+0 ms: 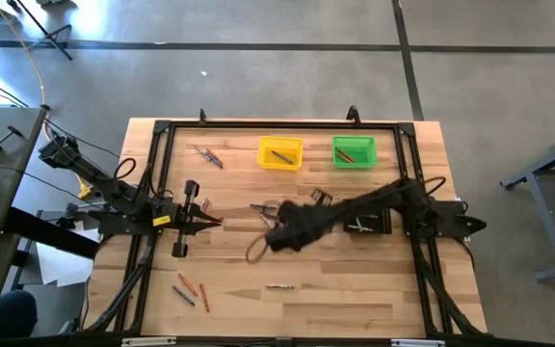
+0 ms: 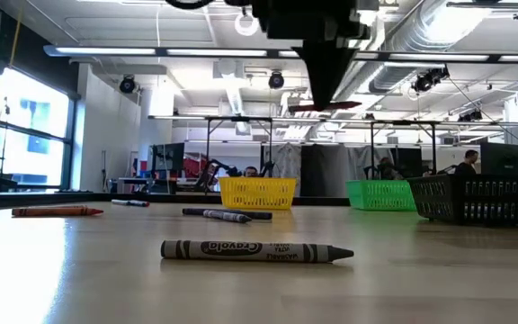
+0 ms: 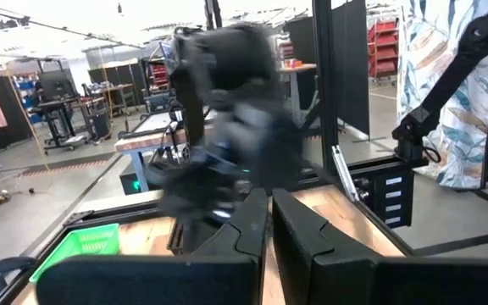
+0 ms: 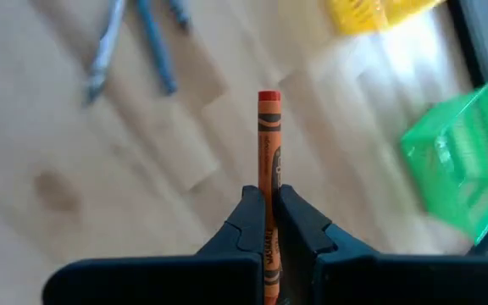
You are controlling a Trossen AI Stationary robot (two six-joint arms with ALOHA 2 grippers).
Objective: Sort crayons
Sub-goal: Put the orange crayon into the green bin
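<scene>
A slim orange wax crayon (image 4: 267,161) is clamped between the right gripper (image 4: 269,222) fingers, its long axis lying level across the fingertips, well above the wooden table (image 1: 355,289). In the overhead view that gripper hangs near the table's centre, and the green mesh square bin (image 1: 354,151) lies toward two o'clock from it, the yellow mesh square bin (image 1: 279,152) about twelve. Orange crayons already show in the green bin, so I judge that the target; nothing stands between. The black ribbed tray (image 1: 368,223) sits at three o'clock beside the arm. Loose crayons remain at eleven o'clock and seven o'clock. The left gripper (image 1: 200,222) waits at nine o'clock, fingers together, empty.
</scene>
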